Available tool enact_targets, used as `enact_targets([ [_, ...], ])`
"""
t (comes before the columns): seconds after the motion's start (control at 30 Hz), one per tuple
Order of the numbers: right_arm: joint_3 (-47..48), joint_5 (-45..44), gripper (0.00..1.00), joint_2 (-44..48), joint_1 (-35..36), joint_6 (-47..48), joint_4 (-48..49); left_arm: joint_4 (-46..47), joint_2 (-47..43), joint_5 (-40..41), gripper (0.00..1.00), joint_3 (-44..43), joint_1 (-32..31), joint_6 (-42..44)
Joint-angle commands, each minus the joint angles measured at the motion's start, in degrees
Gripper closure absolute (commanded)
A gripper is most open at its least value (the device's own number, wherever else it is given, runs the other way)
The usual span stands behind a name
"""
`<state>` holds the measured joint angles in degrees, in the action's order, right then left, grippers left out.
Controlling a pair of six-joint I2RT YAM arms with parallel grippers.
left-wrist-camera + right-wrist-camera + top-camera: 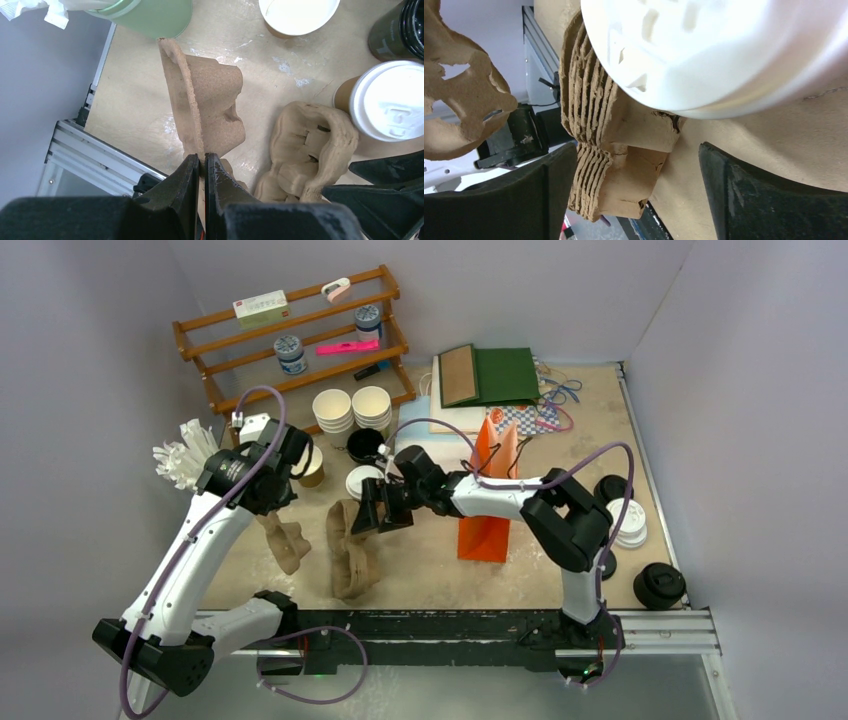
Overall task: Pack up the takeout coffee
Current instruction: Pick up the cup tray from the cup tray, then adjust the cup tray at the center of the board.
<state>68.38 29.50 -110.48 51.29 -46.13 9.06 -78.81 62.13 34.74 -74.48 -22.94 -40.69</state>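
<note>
A lidded kraft coffee cup (362,481) stands mid-table; it also shows in the left wrist view (390,100), and its white lid fills the right wrist view (714,50). An open kraft cup (311,469) stands just behind my left wrist. My left gripper (272,510) is shut on the thin edge of a single brown pulp cup carrier (205,100), holding it on edge. My right gripper (368,518) is open, its jaws standing either side of a corner of a stack of pulp carriers (614,150) lying next to the lidded cup.
A black cup (362,445) and plain white stacked cups (352,407) stand behind. An orange paper bag (490,502) stands under my right arm. Loose white lids (628,522) and black lids (659,585) lie far right. A wooden rack (290,335) is at the back left.
</note>
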Motion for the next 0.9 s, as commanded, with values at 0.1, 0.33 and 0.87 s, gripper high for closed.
enact_targets([
  [0.1, 4.59, -5.69, 0.01, 4.94, 0.84, 4.53, -6.20, 2.23, -0.78, 0.41, 1.00, -1.64, 0.26, 2.84],
  [0.33, 10.98, -15.30, 0.01, 5.04, 6.43, 10.55, -20.23, 3.45, -0.69, -0.61, 1.00, -0.93, 0.26, 3.40],
  [0.87, 15.11, -21.83, 0.27, 1.88, 12.11, 13.33, -31.62, 5.15, -1.37, -0.97, 1.00, 1.38, 0.26, 4.56],
])
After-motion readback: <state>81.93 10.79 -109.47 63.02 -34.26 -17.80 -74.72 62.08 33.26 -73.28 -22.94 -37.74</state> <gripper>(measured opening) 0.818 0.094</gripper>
